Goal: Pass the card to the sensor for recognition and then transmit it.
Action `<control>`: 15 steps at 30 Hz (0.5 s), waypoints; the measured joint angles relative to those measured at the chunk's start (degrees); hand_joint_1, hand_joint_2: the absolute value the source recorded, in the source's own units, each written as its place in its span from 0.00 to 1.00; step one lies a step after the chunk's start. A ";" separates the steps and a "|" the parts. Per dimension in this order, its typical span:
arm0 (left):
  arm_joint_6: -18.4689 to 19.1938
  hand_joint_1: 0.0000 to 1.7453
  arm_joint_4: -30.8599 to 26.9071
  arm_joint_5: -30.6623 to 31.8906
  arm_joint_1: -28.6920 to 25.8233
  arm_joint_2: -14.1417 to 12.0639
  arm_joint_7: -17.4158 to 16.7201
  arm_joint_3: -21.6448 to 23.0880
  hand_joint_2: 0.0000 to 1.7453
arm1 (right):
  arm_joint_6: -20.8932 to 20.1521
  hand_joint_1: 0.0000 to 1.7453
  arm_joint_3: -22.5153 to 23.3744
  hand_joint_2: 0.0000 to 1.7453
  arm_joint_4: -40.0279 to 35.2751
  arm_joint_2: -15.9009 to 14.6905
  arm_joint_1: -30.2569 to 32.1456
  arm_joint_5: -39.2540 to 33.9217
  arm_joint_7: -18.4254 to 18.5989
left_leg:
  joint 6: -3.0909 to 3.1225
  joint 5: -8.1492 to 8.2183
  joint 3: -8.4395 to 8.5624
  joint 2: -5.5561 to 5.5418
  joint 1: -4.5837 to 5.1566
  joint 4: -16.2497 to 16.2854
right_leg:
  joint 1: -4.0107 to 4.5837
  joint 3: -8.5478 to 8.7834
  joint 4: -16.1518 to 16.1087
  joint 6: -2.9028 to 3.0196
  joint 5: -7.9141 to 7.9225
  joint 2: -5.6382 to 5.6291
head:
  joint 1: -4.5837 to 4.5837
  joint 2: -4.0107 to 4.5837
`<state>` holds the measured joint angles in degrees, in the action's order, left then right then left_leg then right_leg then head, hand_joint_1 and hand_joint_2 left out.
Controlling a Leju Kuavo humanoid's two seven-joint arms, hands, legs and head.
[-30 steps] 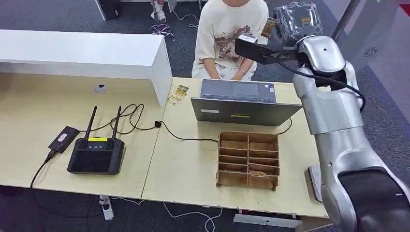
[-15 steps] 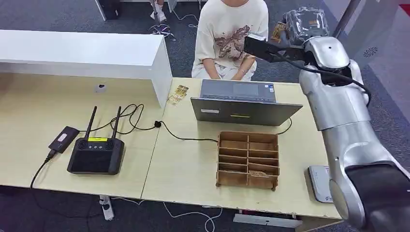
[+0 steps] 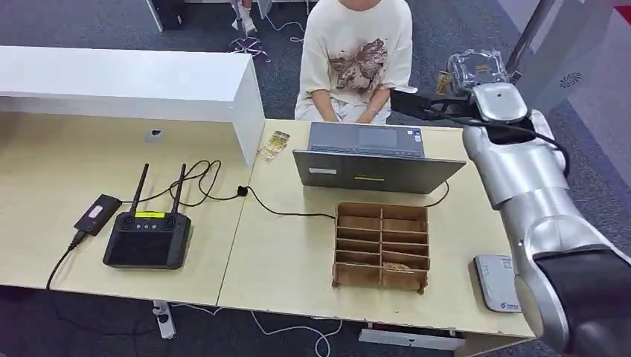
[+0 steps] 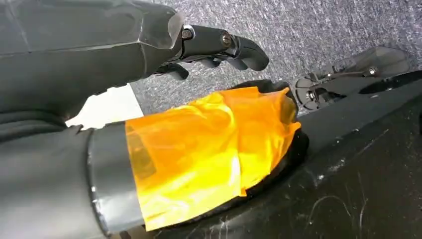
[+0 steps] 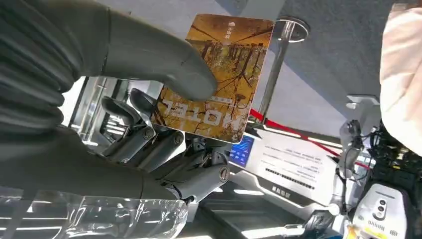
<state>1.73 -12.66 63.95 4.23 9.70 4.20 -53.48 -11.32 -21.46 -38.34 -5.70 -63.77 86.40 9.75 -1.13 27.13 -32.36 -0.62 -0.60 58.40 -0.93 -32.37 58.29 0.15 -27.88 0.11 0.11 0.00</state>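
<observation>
My right hand (image 3: pixel 476 68), wrapped in clear plastic, is raised at the far right beyond the table's back edge. It pinches a brown-and-yellow hotel card (image 5: pixel 219 74) between the thumb (image 5: pixel 149 55) and the dark fingers; the card (image 3: pixel 444 82) shows as a small yellow patch in the head view. The white card sensor (image 3: pixel 497 282) lies flat on the table near the front right corner, far below the hand. My left hand (image 4: pixel 99 64) hangs over grey carpet with nothing in it, its thumb bound in orange tape.
A person in a cream shirt (image 3: pixel 357 59) sits behind an open laptop (image 3: pixel 372 160). A wooden compartment box (image 3: pixel 382 245) stands in front of it. A black remote controller, cables and loose cards (image 3: pixel 274 145) lie to the left, by a white counter (image 3: pixel 126 82).
My right arm has swung to the right and the hand with the card has come lower. The sensor, half hidden by the arm before, now lies in full view.
</observation>
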 joint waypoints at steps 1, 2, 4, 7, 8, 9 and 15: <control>0.00 0.00 0.00 0.05 0.00 0.02 0.00 -0.15 0.00 | 0.22 1.00 0.04 1.00 0.07 -0.02 0.09 0.05 0.00 | 0.00 0.00 0.00 0.00 0.00 0.00 | 0.00 0.00 0.00 0.00 0.00 0.00 | 0.00 0.00; -0.02 0.00 0.00 0.13 0.00 0.02 0.00 -0.35 0.00 | 0.39 1.00 0.07 1.00 0.11 -0.04 0.19 0.09 0.00 | 0.00 0.00 0.00 0.01 0.00 0.00 | 0.00 0.00 0.00 0.00 0.00 -0.01 | 0.00 0.00; -0.02 0.00 0.00 0.13 0.01 0.02 0.00 -0.52 0.00 | 0.64 1.00 0.20 1.00 0.13 -0.13 0.33 0.07 0.00 | 0.00 0.00 0.00 0.02 0.00 0.00 | 0.00 0.00 0.00 0.00 0.00 -0.02 | 0.00 0.00; -0.02 0.00 0.00 0.11 0.02 0.02 0.00 -0.81 0.00 | 0.99 1.00 0.83 1.00 0.13 -0.15 0.51 -0.83 0.00 | 0.00 0.00 0.00 0.02 0.00 0.00 | 0.00 0.00 0.00 0.00 0.00 -0.02 | 0.00 0.00; -0.02 0.00 0.00 0.11 0.02 0.02 0.00 -0.83 0.00 | 1.07 1.00 1.29 1.00 0.11 -0.13 0.61 -1.37 0.02 | 0.00 0.00 -0.01 0.01 0.01 0.00 | 0.00 0.00 0.00 0.00 0.01 -0.02 | 0.00 0.00; -0.02 0.00 0.00 0.09 0.03 0.02 0.00 -0.83 0.00 | 1.23 1.00 1.69 1.00 0.02 -0.13 0.76 -2.21 0.00 | 0.00 0.00 -0.01 0.01 0.01 0.00 | 0.00 0.01 0.00 0.00 0.01 -0.01 | 0.00 0.00; 0.00 0.00 0.00 -0.35 0.06 0.02 0.00 -1.79 0.00 | 0.66 1.00 7.55 1.00 -2.29 0.42 1.74 -11.30 -3.51 | 0.00 0.00 -0.03 -0.01 0.00 0.00 | 0.00 0.00 0.00 0.00 0.01 0.01 | 0.00 0.00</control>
<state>1.73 -12.66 63.60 4.29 9.73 4.20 -55.27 -10.66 -13.91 -40.63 -5.29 -62.03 75.10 6.23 -1.13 27.13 -32.40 -0.63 -0.60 58.40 -0.93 -32.38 58.29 0.14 -27.88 0.11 0.11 0.00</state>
